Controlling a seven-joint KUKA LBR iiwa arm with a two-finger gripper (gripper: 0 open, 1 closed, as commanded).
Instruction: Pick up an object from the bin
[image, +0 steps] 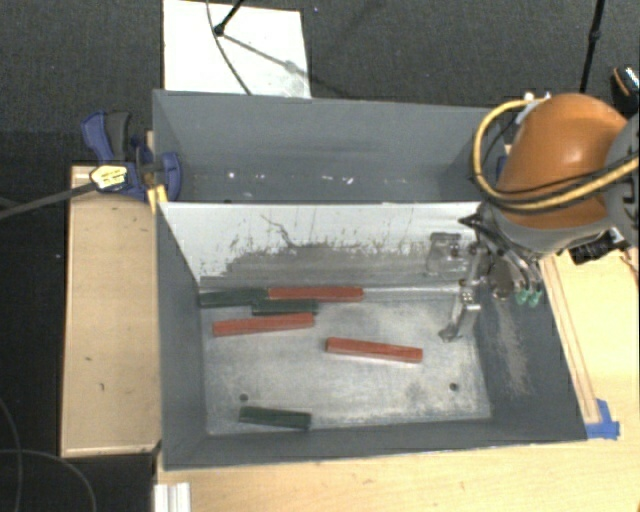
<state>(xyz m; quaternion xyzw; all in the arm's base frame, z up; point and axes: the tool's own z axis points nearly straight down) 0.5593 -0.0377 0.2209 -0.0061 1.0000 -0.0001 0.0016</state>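
My gripper hangs low at the right side of the bin, just above the floor, and nothing shows in it. The nearest thing is a red flat bar lying on the floor a short way to its left, apart from it. Further left, a second red bar lies below a short dark green bar.
Along the back of the floor lie a third red bar and a long dark green bar. Another dark green bar rests near the front left corner. The arm's orange cover and cables hang over the bin's right wall.
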